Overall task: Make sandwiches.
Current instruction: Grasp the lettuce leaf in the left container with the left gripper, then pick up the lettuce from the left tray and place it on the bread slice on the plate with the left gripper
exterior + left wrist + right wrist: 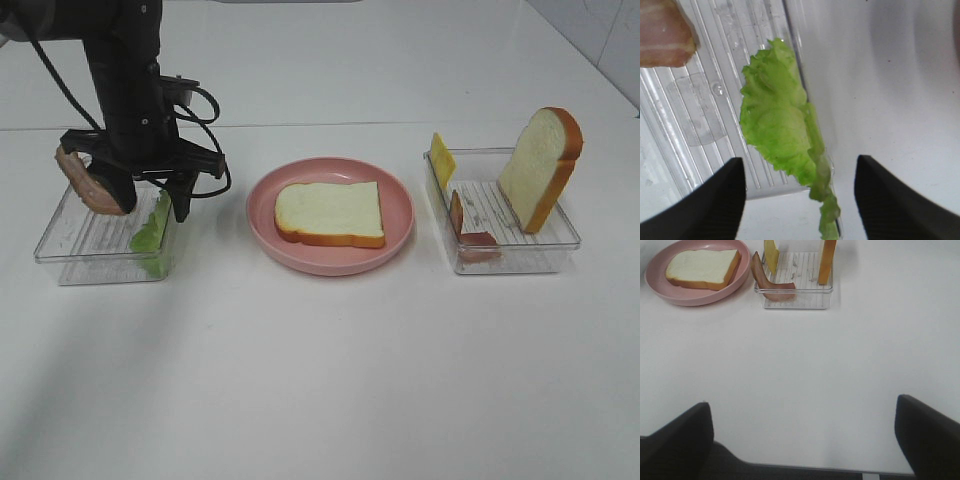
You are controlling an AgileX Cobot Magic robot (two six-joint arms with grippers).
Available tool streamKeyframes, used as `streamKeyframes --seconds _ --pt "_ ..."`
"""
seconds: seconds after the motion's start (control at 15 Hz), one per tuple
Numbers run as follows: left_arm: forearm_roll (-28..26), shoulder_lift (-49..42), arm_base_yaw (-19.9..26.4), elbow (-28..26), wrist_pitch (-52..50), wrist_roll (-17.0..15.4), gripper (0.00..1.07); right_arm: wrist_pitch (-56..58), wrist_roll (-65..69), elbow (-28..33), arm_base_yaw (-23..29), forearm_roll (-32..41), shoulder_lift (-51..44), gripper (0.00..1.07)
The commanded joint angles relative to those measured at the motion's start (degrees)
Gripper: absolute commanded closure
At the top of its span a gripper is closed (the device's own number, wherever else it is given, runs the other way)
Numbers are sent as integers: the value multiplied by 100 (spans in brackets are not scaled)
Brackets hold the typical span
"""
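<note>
Our left gripper (800,170) hangs spread astride the lettuce (775,125), which leans against the tray (70,245) wall: close off-centre and we pinch only its frilly edge — or catch the wall and drag the tray.

A round pink plate (330,266) sits on the white counter (320,390), midway between its left and right edges. The left tray (85,240), clear ribbed plastic, stands near the left edge. The right tray (525,256), also clear, stands toward the right edge. Both trays are apart from the plate, in one row with it.
</note>
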Motion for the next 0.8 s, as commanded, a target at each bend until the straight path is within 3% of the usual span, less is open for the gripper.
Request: streamKeyframes --seconds 0.07,0.27,0.67,0.8 --pt "11 17 0 17 -57 -46 80 -34 -29 11 -29 34 -160 11" --pt "-46 17 0 17 -57 34 107 -34 -29 11 -29 34 -160 11" --pt "-166 -223 -17 17 166 155 107 -34 -29 11 -29 34 -160 11" --pt "-178 -710 -40 17 195 17 107 -34 -29 11 -29 34 -160 11"
